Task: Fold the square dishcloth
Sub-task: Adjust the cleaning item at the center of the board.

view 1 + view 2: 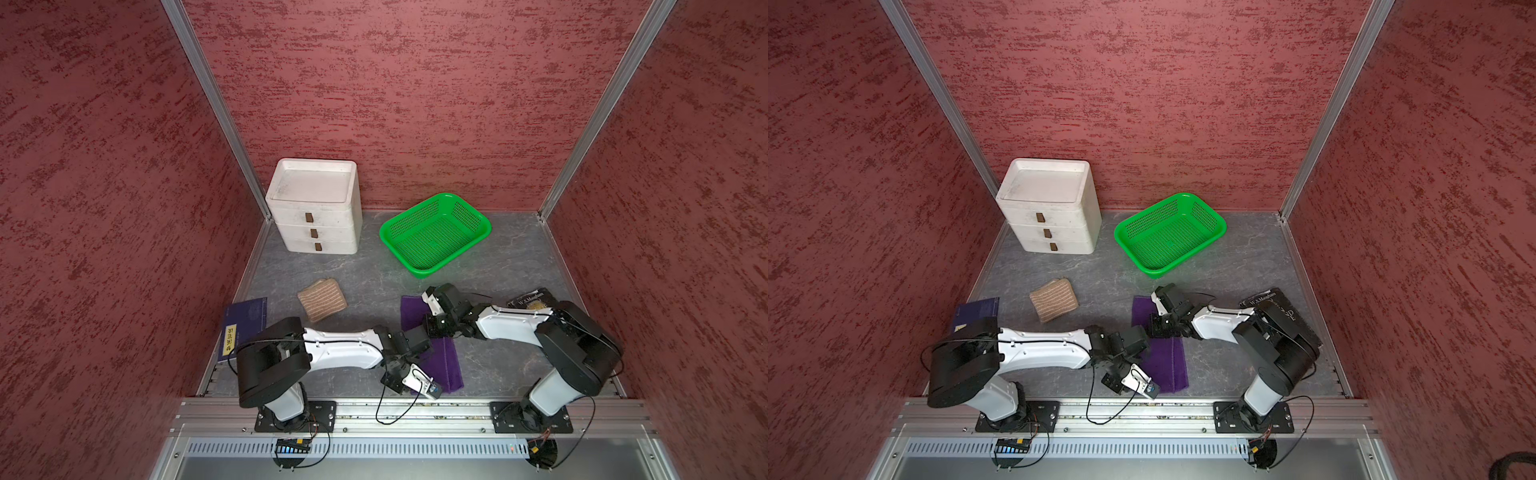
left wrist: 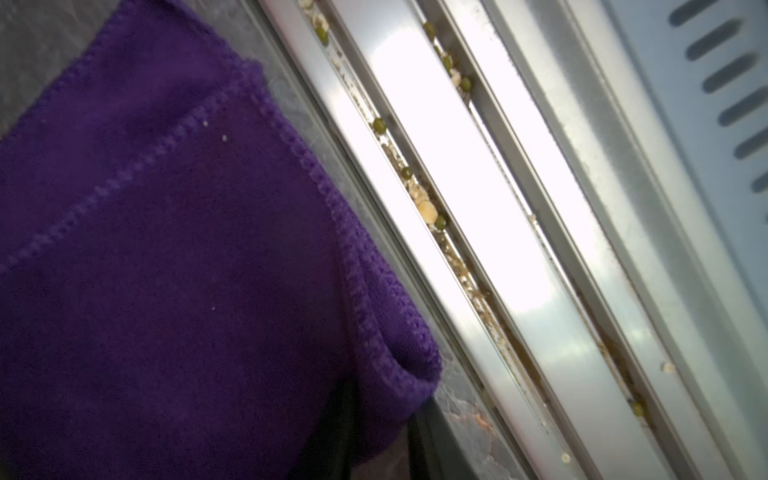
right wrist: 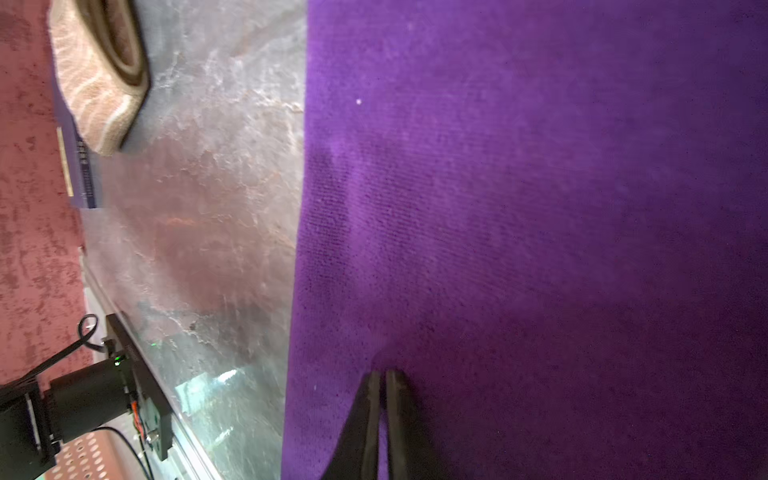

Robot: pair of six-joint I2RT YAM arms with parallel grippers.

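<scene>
While the purple dishcloth (image 1: 446,361) lies as a long strip on the grey table (image 1: 374,274) beside the front rail (image 1: 415,409), between both arms, the right gripper (image 3: 382,374) stands partway along it. Its fingers are together, with the tips touching the fabric. The left gripper (image 1: 397,382) is at the cloth's near corner. In the left wrist view that corner curls over a dark finger (image 2: 347,432). Whether the fingers clamp it cannot be told. A folded brown striped cloth (image 1: 322,300) lies well apart.

A purple dishcloth (image 1: 448,361) on grey tabletop (image 1: 374,274), green basket (image 1: 419,272), white drawers (image 1: 316,232) behind
</scene>
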